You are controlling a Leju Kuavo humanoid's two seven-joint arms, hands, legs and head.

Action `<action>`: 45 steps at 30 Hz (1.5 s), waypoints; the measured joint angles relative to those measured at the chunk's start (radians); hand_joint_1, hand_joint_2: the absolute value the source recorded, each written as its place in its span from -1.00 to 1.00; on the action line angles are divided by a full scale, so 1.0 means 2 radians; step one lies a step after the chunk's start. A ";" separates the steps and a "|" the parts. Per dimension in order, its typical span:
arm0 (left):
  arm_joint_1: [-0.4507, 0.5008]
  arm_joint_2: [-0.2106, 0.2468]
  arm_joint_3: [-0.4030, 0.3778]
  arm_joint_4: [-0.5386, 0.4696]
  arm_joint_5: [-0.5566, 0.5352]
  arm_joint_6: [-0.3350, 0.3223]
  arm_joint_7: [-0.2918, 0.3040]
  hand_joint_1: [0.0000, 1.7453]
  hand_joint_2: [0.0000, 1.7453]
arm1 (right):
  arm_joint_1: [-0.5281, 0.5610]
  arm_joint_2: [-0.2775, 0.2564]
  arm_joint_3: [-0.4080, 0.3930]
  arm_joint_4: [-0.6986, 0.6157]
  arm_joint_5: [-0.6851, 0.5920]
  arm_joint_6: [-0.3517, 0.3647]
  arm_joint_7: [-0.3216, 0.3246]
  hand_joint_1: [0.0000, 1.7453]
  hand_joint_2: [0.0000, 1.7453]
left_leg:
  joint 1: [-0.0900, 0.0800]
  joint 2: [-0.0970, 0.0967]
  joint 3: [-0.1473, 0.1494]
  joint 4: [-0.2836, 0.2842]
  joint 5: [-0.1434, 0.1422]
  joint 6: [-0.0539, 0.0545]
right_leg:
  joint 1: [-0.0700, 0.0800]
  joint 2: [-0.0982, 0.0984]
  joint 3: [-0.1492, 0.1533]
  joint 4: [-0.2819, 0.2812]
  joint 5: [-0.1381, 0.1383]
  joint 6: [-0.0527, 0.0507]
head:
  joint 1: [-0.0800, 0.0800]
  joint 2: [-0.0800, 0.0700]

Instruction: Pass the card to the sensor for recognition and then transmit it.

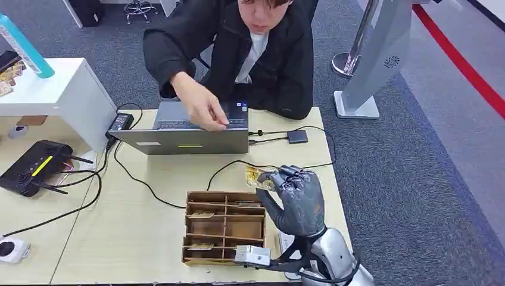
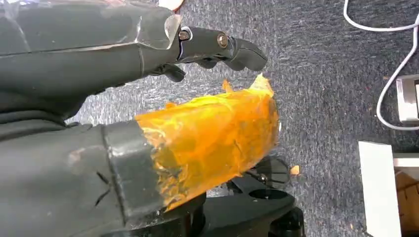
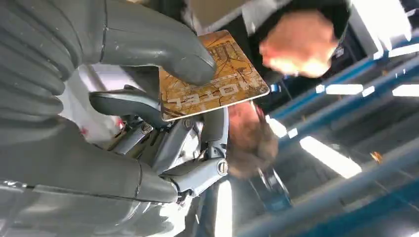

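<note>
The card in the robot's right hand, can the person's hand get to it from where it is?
Probably yes. The right hand holds the card up above the table, and the person's hand is raised over the laptop just across from it, with only cables between.

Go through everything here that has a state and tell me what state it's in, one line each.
card: held in the right hand, raised off the table.
right hand: gripping the card between thumb and fingers.
left hand: holding nothing, hanging above the carpet.
laptop: lid open, a person's hand in the air above it.
wooden organizer: on the table, cards lying in some compartments.
</note>
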 joint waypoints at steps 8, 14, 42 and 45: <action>0.000 -0.002 -0.009 0.003 0.051 -0.004 -0.013 -1.00 -1.00 | 0.069 0.000 -0.031 -0.011 -0.170 0.055 -0.065 1.00 1.00 | 0.000 0.000 0.000 0.000 0.000 0.000 | 0.000 0.000 0.000 0.000 0.000 0.000 | 0.000 0.000; 0.000 -0.004 -0.018 0.006 0.072 -0.004 -0.019 -1.00 -1.00 | 0.109 0.003 -0.060 -0.015 -0.216 0.078 -0.081 1.00 1.00 | 0.000 0.000 0.000 0.000 0.000 0.000 | 0.000 0.000 0.000 0.000 0.000 0.000 | 0.000 0.000; -0.002 -0.012 -0.051 0.025 0.137 -0.012 -0.033 -1.00 -1.00 | 0.180 0.009 -0.109 0.008 -0.331 0.113 -0.078 1.00 1.00 | 0.000 0.000 0.000 0.000 0.000 0.000 | 0.000 0.000 0.000 0.000 0.000 0.000 | 0.000 0.000; -0.002 -0.012 -0.055 0.026 0.144 -0.013 -0.034 -1.00 -1.00 | 0.181 0.009 -0.110 0.013 -0.348 0.127 -0.073 1.00 1.00 | 0.000 0.000 0.000 0.000 0.000 0.000 | 0.000 0.000 0.000 0.000 0.000 0.000 | 0.000 0.000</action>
